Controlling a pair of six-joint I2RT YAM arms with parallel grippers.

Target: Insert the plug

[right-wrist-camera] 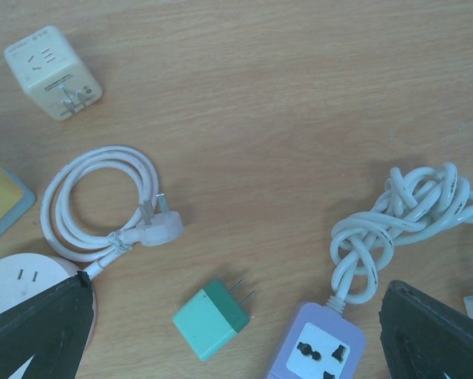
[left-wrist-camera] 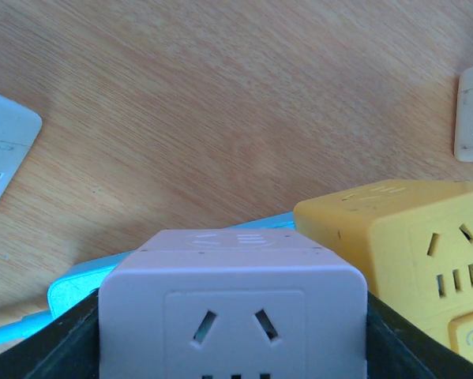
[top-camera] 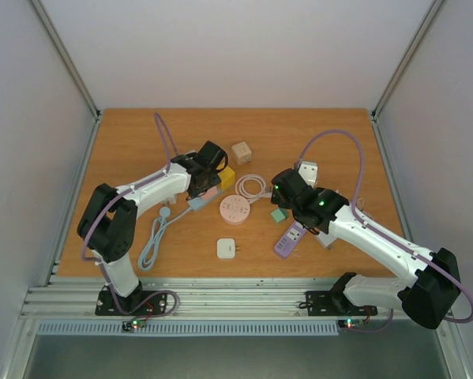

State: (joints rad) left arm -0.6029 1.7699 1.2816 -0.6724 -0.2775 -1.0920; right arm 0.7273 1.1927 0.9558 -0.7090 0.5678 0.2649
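Tally for your log. You have three cube sockets: beige cube (top-camera: 241,151), yellow cube (top-camera: 226,177), pale pink cube (left-wrist-camera: 232,308). Two power strips: light blue strip (top-camera: 197,204), purple strip (top-camera: 289,239). One round socket (top-camera: 234,209). Two small plug adapters: green adapter (right-wrist-camera: 212,320), white adapter (top-camera: 227,248). Three cords you can trace: coiled white cord (right-wrist-camera: 155,229), knotted white cord (right-wrist-camera: 361,251), light blue cord (top-camera: 155,233). One more white block (top-camera: 307,170) at far right of cluster; you cannot tell its kind from these views.

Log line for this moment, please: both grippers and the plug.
left gripper: shut on pink cube socket | right gripper: open, over green plug | plug: the pink cube, held at the light blue strip
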